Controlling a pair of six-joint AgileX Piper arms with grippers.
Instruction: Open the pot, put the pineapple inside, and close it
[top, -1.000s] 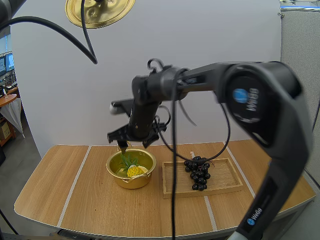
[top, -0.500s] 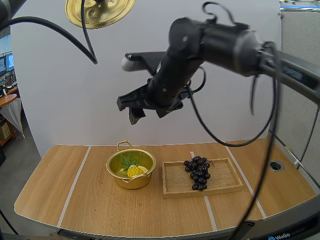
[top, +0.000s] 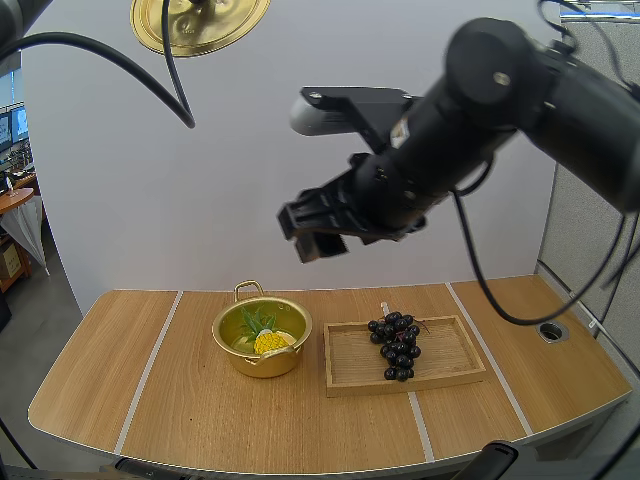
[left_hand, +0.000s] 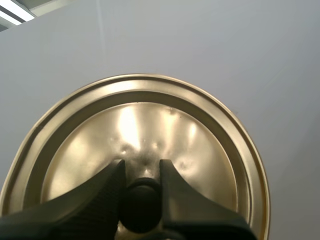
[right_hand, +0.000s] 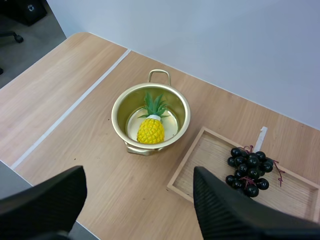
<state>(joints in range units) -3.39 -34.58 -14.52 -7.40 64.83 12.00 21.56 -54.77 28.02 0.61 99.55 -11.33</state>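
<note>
The gold pot (top: 262, 340) stands uncovered at the table's middle left, and the yellow pineapple (top: 268, 338) with green leaves lies inside it. Its gold lid (top: 200, 22) hangs high above the table at the upper left. My left gripper (left_hand: 140, 192) is shut on the lid's black knob (left_hand: 140, 205), with the lid (left_hand: 135, 145) just behind the fingers. My right gripper (top: 320, 232) hovers well above the table, up and to the right of the pot. It is open, its fingers wide apart, with nothing between them.
A wooden tray (top: 440, 378) lies right of the pot with a bunch of dark grapes (top: 396, 346) on it; the right wrist view shows the tray (right_hand: 184, 170) and grapes (right_hand: 248, 167) too. A round hole (top: 548, 331) sits near the table's right edge.
My right gripper has risen from just over the pot, moving up and to the right. The pineapple stays in the pot. The lid and left gripper have not moved.
</note>
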